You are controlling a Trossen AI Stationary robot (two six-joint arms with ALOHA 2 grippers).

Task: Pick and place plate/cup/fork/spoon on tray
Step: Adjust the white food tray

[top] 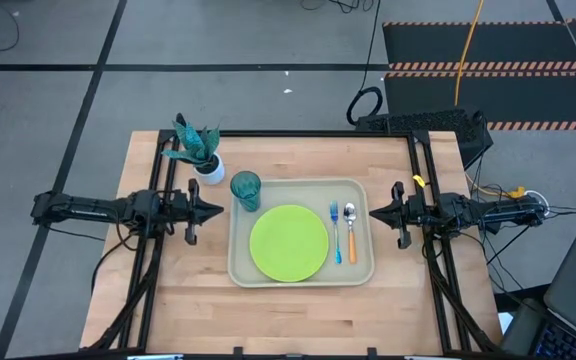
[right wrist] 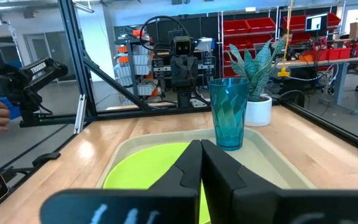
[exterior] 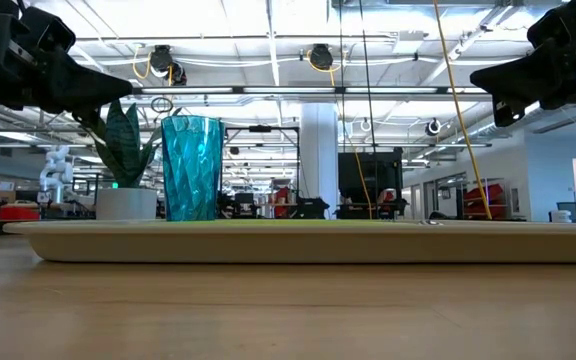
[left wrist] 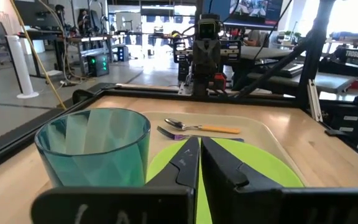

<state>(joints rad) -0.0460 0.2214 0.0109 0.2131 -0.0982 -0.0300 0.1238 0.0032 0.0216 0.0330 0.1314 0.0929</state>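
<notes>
The wooden tabletop (top: 178, 290) carries the beige tray (top: 240, 272) at its middle. On the tray, the lime-green plate (top: 289, 243) lies flat in the centre. Just beside the plate, on the side toward the right arm, the fork (top: 336, 232) with its light blue handle and the spoon (top: 350, 232) with its orange handle lie side by side, parallel, both inside the raised rim. At the tray's far corner on the left arm's side the teal cup (top: 245, 190) stands upright, close to the plate's edge; whether they touch cannot be told. Beyond that corner, off the tray, a white pot with a green plant (top: 200, 152) stands on the tabletop.

The left gripper (top: 217, 211) hangs above the tabletop just outside the tray's short edge, near the cup, its fingers (left wrist: 185, 163) clenched together on nothing. The right gripper (top: 374, 211) hangs off the opposite short edge, facing it, fingers (right wrist: 194, 165) likewise pressed together and empty.
</notes>
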